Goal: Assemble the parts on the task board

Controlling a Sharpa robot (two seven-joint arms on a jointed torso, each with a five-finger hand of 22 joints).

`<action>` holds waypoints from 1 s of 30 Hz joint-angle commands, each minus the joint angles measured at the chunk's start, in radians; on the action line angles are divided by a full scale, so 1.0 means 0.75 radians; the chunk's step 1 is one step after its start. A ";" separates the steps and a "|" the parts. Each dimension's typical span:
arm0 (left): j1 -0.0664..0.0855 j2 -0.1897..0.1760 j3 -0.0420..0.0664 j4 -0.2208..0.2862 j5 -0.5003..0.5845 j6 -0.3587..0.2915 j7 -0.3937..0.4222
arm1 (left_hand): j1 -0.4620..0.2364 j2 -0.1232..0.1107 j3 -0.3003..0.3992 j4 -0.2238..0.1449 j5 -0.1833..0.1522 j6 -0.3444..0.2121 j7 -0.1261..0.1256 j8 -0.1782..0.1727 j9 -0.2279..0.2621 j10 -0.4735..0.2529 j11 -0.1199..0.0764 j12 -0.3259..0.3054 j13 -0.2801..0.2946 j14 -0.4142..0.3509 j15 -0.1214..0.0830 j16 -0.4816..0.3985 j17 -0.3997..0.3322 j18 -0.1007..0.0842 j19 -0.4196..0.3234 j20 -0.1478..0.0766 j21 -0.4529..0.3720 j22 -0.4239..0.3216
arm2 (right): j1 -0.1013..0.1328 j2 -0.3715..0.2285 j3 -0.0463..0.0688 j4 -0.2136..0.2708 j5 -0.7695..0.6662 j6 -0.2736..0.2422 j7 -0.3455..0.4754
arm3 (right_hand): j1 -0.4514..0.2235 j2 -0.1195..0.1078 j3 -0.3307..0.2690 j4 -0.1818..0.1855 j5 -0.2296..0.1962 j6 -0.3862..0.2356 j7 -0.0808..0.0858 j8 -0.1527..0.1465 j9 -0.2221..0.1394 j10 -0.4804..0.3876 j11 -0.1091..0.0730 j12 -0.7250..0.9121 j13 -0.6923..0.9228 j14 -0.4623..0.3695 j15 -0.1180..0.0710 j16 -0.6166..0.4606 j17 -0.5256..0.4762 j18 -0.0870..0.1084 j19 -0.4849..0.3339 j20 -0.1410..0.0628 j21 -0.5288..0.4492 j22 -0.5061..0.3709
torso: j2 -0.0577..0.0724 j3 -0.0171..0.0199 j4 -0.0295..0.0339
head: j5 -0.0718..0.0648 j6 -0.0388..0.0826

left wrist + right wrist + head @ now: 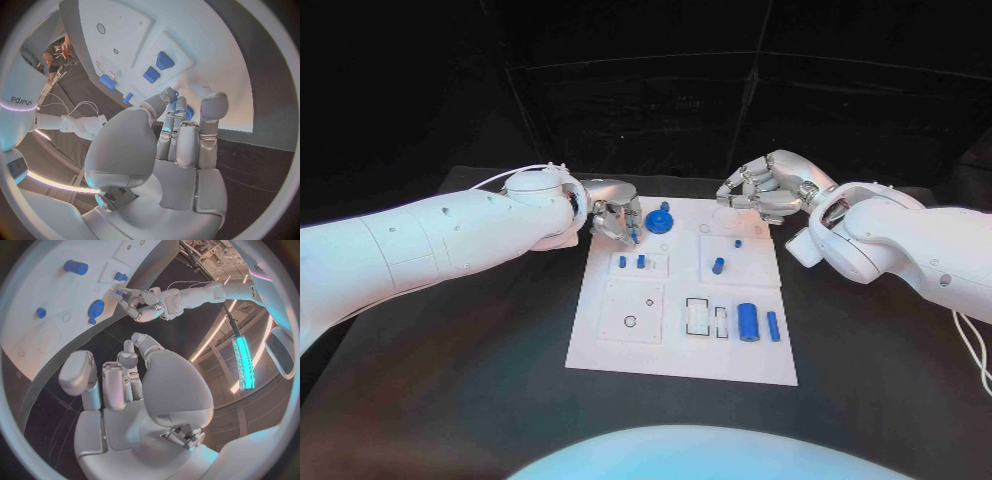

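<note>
Left robot hand (610,215) at the far left corner of the white task board (632,350), fingers curled around a small blue part, round blue part (659,222) just beside its fingertips, right robot hand (764,190) curled too, holding nothing, above the far right corner

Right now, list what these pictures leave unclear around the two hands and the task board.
- Head view: how the left hand holds the small blue part; the fingers overlap it.
- Left wrist view: that part sits behind the fingers.
- Outlines on the task board: too small.
</note>
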 commanded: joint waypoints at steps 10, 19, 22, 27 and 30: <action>-0.007 0.034 0.001 -0.033 0.008 0.017 -0.014 | -0.008 0.000 0.006 -0.004 0.001 0.008 0.001 -0.006 -0.002 0.011 -0.001 -0.007 0.002 0.031 -0.005 0.003 -0.001 -0.007 0.004 0.000 0.005 0.001 | 0.002 0.004 0.001 0.001 0.004 0.007 0.011 | 0.003 -0.005 0.008 0.001 0.006 -0.009 0.001 -0.005 -0.002 0.002 0.006 0.004 0.002 0.072 0.004 -0.004 0.048 0.018 0.002 0.005 -0.005 0.002 | 0.001 -0.0001 -0.0005 | 0.003 -0.004; -0.013 0.051 0.001 -0.050 0.008 0.031 -0.017 | -0.008 0.000 0.006 -0.004 0.001 0.008 0.001 -0.006 -0.002 0.011 -0.001 -0.007 0.002 0.031 -0.005 0.003 -0.001 -0.007 0.004 0.000 0.005 0.001 | 0.002 0.003 0.001 0.002 0.004 0.007 0.010 | 0.003 -0.005 0.008 0.001 0.006 -0.009 0.001 -0.005 -0.002 0.002 0.006 0.004 0.002 0.072 0.004 -0.004 0.048 0.018 0.002 0.005 -0.005 0.002 | 0.000 -0.0006 -0.0002 | 0.003 -0.007; -0.013 0.055 0.001 -0.059 0.008 0.036 -0.020 | -0.007 -0.001 0.008 -0.005 0.001 0.009 0.001 -0.007 -0.003 0.013 -0.001 -0.009 0.002 0.031 -0.006 0.003 -0.003 -0.007 0.004 0.000 0.006 0.002 | 0.002 0.004 0.001 0.001 0.004 0.007 0.010 | 0.003 -0.005 0.008 0.001 0.006 -0.009 0.001 -0.005 -0.002 0.002 0.006 0.004 0.002 0.072 0.004 -0.004 0.048 0.018 0.002 0.005 -0.005 0.002 | 0.000 -0.0005 -0.0004 | 0.004 -0.009; -0.013 0.064 0.001 -0.069 0.008 0.043 -0.026 | -0.008 -0.001 0.008 -0.005 0.001 0.009 0.001 -0.007 -0.003 0.013 -0.001 -0.009 0.002 0.031 -0.006 0.003 -0.003 -0.006 0.003 0.000 0.004 0.000 | 0.002 0.004 0.001 0.001 0.004 0.007 0.010 | 0.003 -0.005 0.008 0.001 0.006 -0.009 0.001 -0.005 -0.002 0.002 0.006 0.004 0.002 0.072 0.004 -0.004 0.048 0.018 0.002 0.005 -0.005 0.002 | 0.001 -0.0001 0.0001 | 0.004 -0.010; -0.013 0.070 0.001 -0.074 0.007 0.047 -0.030 | -0.008 -0.002 0.008 -0.005 0.001 0.008 0.001 -0.008 -0.004 0.013 0.000 -0.011 0.002 0.031 -0.005 0.003 -0.003 -0.006 0.003 0.000 0.004 -0.001 | 0.002 0.005 0.001 0.001 0.004 0.007 0.010 | 0.003 -0.005 0.008 0.001 0.006 -0.009 0.001 -0.005 -0.002 0.002 0.006 0.004 0.002 0.072 0.004 -0.004 0.048 0.018 0.002 0.005 -0.005 0.002 | 0.000 -0.0007 0.0001 | 0.004 -0.009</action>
